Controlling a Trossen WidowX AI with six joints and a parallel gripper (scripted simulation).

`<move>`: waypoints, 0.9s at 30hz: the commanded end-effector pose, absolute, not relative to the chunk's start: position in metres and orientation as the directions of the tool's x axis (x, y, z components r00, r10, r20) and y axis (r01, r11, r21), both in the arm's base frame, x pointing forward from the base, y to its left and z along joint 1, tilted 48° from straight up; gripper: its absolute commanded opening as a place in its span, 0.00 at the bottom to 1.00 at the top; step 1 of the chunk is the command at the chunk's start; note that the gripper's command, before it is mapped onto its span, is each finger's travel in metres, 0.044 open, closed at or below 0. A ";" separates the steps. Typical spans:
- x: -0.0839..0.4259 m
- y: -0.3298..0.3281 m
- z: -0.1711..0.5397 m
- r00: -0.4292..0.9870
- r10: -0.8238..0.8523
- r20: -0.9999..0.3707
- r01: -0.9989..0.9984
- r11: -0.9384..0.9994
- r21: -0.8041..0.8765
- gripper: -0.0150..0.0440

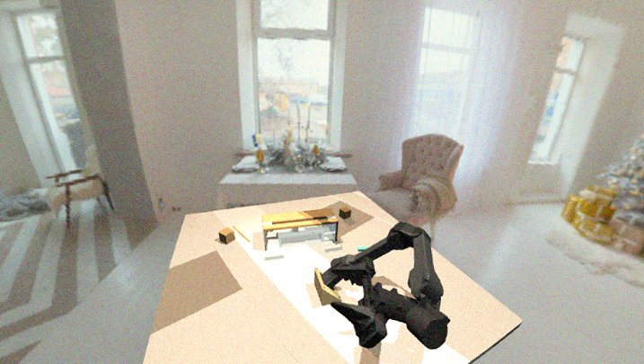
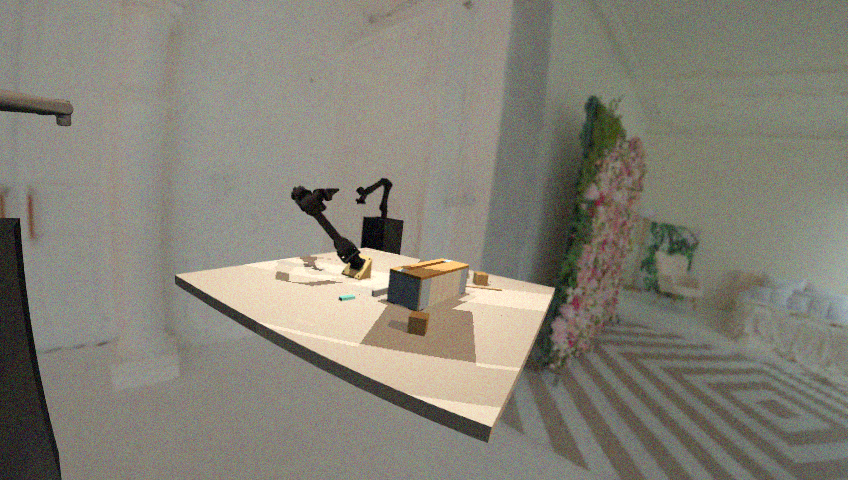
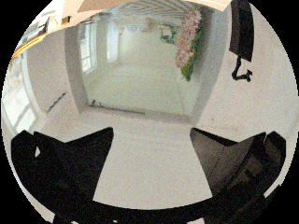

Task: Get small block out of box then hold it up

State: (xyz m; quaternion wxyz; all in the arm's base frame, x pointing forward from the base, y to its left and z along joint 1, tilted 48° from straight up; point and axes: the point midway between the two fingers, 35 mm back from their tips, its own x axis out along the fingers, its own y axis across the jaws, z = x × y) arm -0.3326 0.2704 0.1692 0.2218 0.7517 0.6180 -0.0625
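The box [image 1: 298, 216] [image 2: 441, 287] stands on the table, with an orange-brown top and an open-looking front. Its edge also shows at the upper left in the wrist view [image 3: 29, 45]. Pale, blurred shapes show inside; I cannot tell which is the block or where on the shelf it sits. My gripper [image 1: 331, 285] [image 2: 333, 195] [image 3: 152, 133] is open, with nothing between its fingers. It is raised above the table near the arm's base, well away from the box, and points sideways.
Brown cubes [image 1: 226, 236] [image 1: 344, 212] [image 2: 418, 323] [image 2: 480, 278] lie beyond both box ends. A thin stick [image 1: 241, 233] [image 2: 484, 287] lies near one cube. A small teal bar [image 1: 362, 248] [image 2: 346, 297] lies between arm and box. Pale pads [image 1: 273, 257] [image 1: 333, 248] lie before the box.
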 end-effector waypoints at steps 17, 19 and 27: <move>-0.166 0.376 0.137 0.581 0.611 -0.538 0.416 -0.791 -0.449 0.93; -0.146 0.383 0.135 0.607 0.570 -0.553 0.300 -0.809 -0.505 0.93; -0.063 0.398 0.126 0.689 0.390 -0.612 -0.191 -0.716 -0.671 0.93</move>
